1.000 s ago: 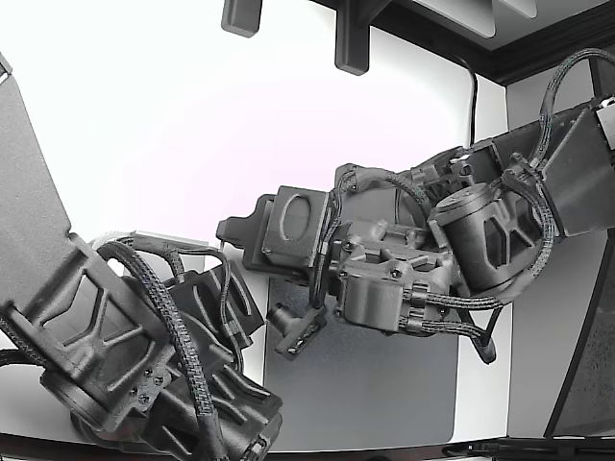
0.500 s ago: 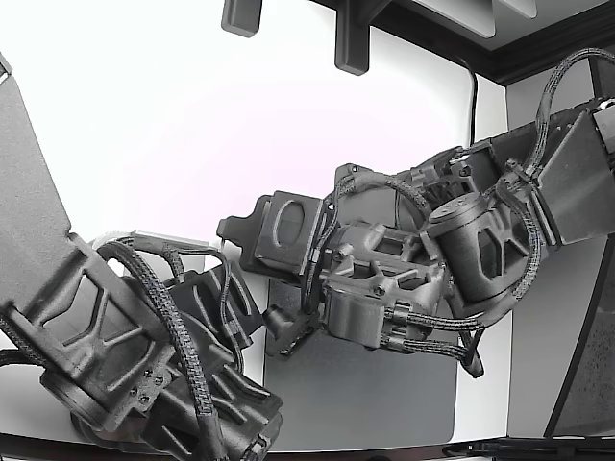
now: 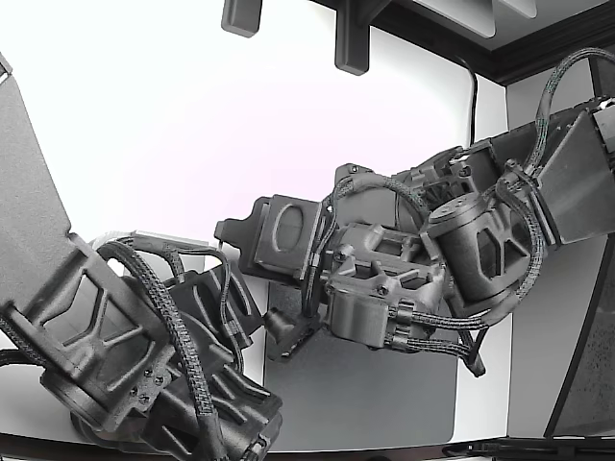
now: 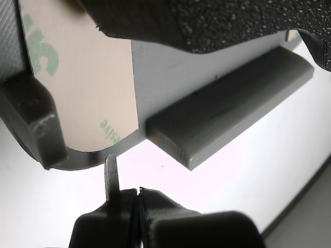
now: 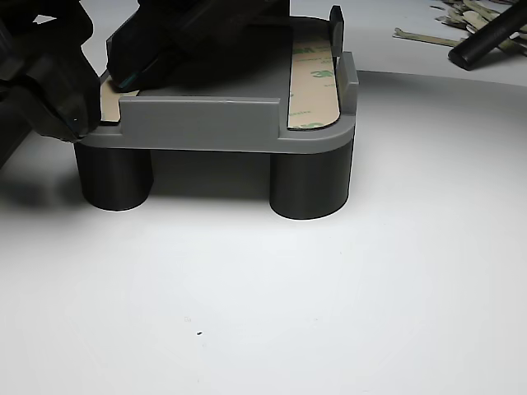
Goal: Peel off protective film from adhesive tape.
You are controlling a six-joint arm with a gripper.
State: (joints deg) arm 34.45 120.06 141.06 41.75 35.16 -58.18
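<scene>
Pincer sat clenched, tips pressed together with nothing seen between them, just off the rounded end of the tape. That tan strip, printed with green lettering, lay in a slot of the grey fixture on two round legs. The white table carried peeled scraps at the back. Only the other view showed a second strip; the exterior view showed mostly arms.

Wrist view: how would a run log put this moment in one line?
jaws: shut, empty | tape liner: on grey part, unpeeled | gripper: just off liner's rounded end
</scene>
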